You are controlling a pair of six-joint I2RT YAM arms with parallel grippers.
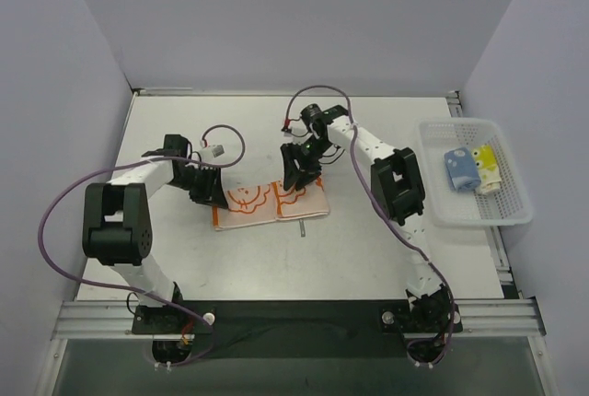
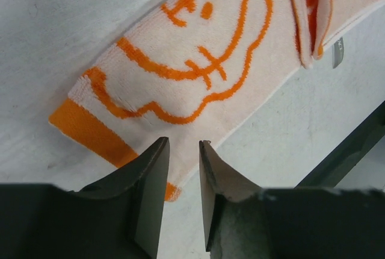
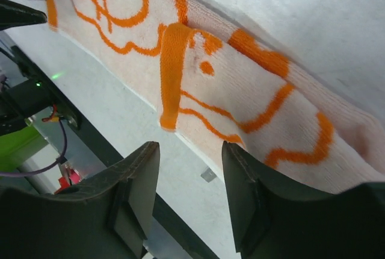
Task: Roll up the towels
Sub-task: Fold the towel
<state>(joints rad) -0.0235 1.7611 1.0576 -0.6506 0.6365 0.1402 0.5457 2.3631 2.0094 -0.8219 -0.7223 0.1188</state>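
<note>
1. The orange towel [image 1: 271, 203] lies mid-surface [image 1: 368, 249], one part folded over.
2. Left end effector [image 2: 183, 144]: narrow gap, empty, at the towel's left end. Right end effector [image 3: 189, 147]: wider, empty.
3. Well apart at the right, a basket [image 1: 515, 216] holds the blue towel [image 1: 459, 168] and the yellow towel [image 1: 485, 168].

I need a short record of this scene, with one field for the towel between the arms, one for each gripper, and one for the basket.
orange-outlined towel: pale cloth, lying flat, partly folded, not yet rolled
left gripper: jaws narrowly apart, nothing between them, over the towel's orange-banded end
right gripper: open, nothing between the fingers, over the towel's right part
white mesh basket: to the right of the arms, holding a light blue towel and a yellow towel side by side
</note>
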